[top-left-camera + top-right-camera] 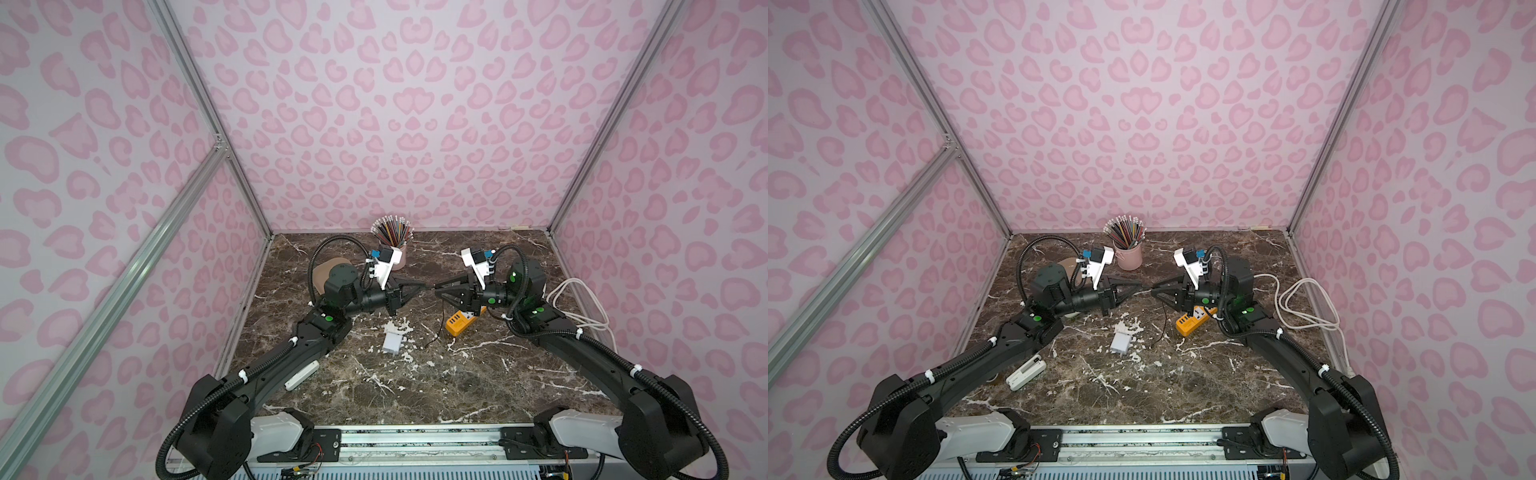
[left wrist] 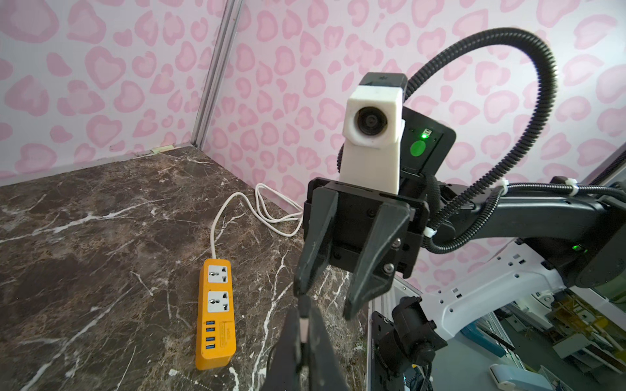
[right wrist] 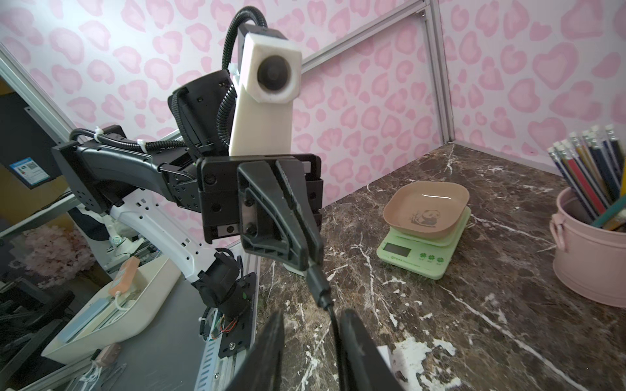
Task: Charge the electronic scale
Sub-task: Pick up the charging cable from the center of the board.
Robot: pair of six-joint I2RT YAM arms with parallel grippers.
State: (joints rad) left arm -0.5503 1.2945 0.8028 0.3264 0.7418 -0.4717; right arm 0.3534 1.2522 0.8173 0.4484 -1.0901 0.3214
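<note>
Over dark marble tabletop (image 1: 374,386), pink-print walls (image 1: 415,124), both top views: left gripper (image 1: 423,286), right gripper (image 1: 437,291) tip to tip; electronic scale (image 1: 326,270) back left, partly behind left arm (image 1: 316,336). Left wrist: right jaws spread. Right wrist: left jaws pinch black cable plug (image 3: 318,287).

Left jaws and right jaws meet tip-to-tip; black cable (image 1: 1165,324) hangs below.

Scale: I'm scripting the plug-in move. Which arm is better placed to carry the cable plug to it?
Left, most likely. The left gripper is shut on the black plug, and the scale sits on that arm's side. The right gripper is open, nearer the power strip.
</note>
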